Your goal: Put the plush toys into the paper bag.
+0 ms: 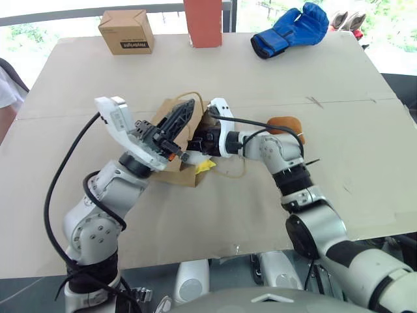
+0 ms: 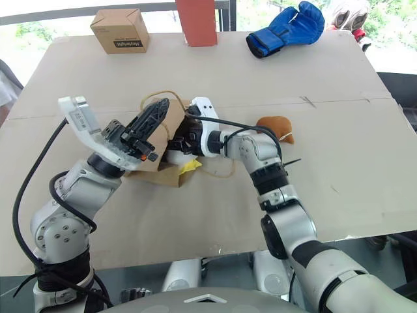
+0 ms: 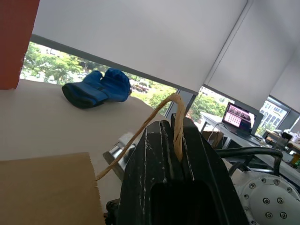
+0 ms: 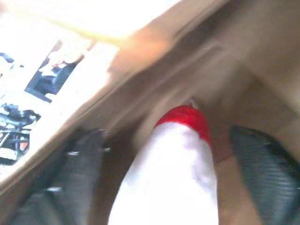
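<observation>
The brown paper bag (image 1: pixel 167 112) lies at the middle of the table, its mouth raised. My left gripper (image 1: pixel 186 112) is shut on one of its cord handles (image 3: pixel 178 126) and holds it up. At the bag's mouth my right gripper (image 4: pixel 173 157) is open, its fingers (image 4: pixel 84 159) spread wide on either side of the white plush toy (image 4: pixel 168 187). The toy's red end (image 4: pixel 185 119) points into the bag, and a yellow tip (image 1: pixel 205 165) shows at the bag's near edge. The orange-brown plush toy (image 1: pixel 285 124) lies on the table just right of my right wrist.
A small printed cardboard box (image 1: pixel 126 31) stands at the back left, a red upright block (image 1: pixel 202 23) at the back middle and a blue padded glove (image 1: pixel 290 29) at the back right. A person (image 1: pixel 6 91) is at the table's left edge.
</observation>
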### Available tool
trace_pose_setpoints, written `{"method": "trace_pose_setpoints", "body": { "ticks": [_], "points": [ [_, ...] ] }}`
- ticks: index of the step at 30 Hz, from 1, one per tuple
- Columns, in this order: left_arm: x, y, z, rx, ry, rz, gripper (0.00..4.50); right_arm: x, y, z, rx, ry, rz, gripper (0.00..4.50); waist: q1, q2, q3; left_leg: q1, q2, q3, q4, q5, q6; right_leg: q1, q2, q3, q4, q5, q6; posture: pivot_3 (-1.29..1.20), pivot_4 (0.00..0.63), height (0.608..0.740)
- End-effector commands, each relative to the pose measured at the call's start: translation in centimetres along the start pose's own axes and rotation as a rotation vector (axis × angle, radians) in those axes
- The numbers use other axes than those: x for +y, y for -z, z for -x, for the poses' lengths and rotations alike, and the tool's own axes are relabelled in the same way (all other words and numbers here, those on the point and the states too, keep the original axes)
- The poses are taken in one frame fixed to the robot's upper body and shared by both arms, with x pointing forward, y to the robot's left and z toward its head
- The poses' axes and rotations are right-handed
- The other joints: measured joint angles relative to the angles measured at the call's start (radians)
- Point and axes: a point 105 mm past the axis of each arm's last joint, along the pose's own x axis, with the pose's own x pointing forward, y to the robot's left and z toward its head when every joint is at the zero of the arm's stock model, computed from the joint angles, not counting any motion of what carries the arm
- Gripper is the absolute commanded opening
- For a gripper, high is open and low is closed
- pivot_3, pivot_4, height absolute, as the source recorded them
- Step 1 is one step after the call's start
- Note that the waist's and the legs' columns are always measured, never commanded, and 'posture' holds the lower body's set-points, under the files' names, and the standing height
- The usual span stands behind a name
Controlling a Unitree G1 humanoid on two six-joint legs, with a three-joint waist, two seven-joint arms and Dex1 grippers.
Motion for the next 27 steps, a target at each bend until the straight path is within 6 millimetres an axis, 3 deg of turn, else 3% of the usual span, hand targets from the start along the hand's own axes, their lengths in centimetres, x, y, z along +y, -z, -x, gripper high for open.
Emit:
{"method": "trace_pose_setpoints", "body": {
  "ticks": [1,5,10,12,13,14,15,18,21,27],
  "points": [
    [0.7,-1.6,0.7,-0.058,-0.037,-0.001,0.0,1.2,-1.5,3.0,-0.035,-0.029,0.123,4.47,0.004,0.0,0.0,0.0,0.0,0.0,0.001,0.0,0.0,0.0,0.0,0.0,0.0,0.0,0.0,0.0,0.15,0.74],
    [1.3,-2.0,0.8,-0.066,-0.055,-0.005,0.0,1.3,-1.4,6.5,-0.012,-0.002,0.227,4.47,0.005,0.0,0.0,0.0,0.0,0.0,0.001,0.0,0.0,0.0,0.0,-0.001,0.0,0.0,0.0,0.0,0.15,0.74],
    [1.3,-2.0,0.5,-0.067,-0.043,-0.001,0.0,1.1,0.7,6.7,0.063,0.039,0.33,4.47,-0.005,0.0,0.0,0.001,0.0,0.0,0.001,0.0,0.0,0.0,0.0,0.0,0.0,0.0,0.0,0.0,0.15,0.74],
    [1.1,-1.9,0.2,-0.063,-0.03,0.0,0.0,0.7,1.3,5.6,0.074,0.064,0.389,3.97,-0.005,0.0,0.0,0.001,0.001,0.0,0.0,0.0,0.0,0.0,0.001,0.0,0.0,0.0,0.0,0.0,0.15,0.74],
    [1.0,-1.9,0.1,-0.062,-0.025,0.001,0.0,0.6,1.5,5.0,0.083,0.066,0.427,3.37,-0.005,0.0,0.0,0.001,0.001,0.0,0.0,0.0,0.0,0.0,0.001,0.0,0.0,0.0,0.0,0.0,0.15,0.74],
    [0.9,-1.9,0.1,-0.061,-0.022,0.002,0.0,0.5,1.8,4.5,0.089,0.066,0.448,3.25,-0.004,0.0,0.0,0.001,0.001,0.0,0.0,0.0,0.0,0.0,0.001,0.0,0.0,0.0,0.0,0.0,0.15,0.74],
    [0.9,-1.9,0.0,-0.06,-0.02,0.003,0.0,0.5,1.9,4.0,0.091,0.063,0.456,2.64,-0.003,0.0,0.0,0.001,0.001,0.0,0.0,0.0,0.0,0.0,0.001,0.001,0.0,0.0,0.0,0.0,0.15,0.74],
    [0.8,-1.8,0.0,-0.056,-0.016,0.006,0.0,0.4,1.9,2.3,0.08,0.059,0.531,1.39,-0.001,-0.001,0.0,0.0,0.0,0.0,0.001,0.0,0.0,0.0,0.001,0.001,0.0,0.0,0.0,0.0,0.15,0.74],
    [0.4,-1.6,-0.1,-0.053,-0.01,0.021,0.0,1.6,1.0,1.0,-0.001,-0.01,0.556,0.02,0.001,-0.001,0.0,0.0,0.0,0.0,0.001,0.0,0.0,0.0,0.001,0.0,0.0,0.0,0.0,0.0,0.15,0.74],
    [-0.1,-1.5,0.1,-0.067,-0.015,0.065,0.0,3.1,0.8,0.3,-0.077,-0.129,0.556,0.02,0.001,-0.001,0.0,0.0,0.0,0.0,0.001,0.0,0.0,0.0,0.001,0.0,0.0,0.0,0.0,0.0,0.15,0.74]
  ]
}}
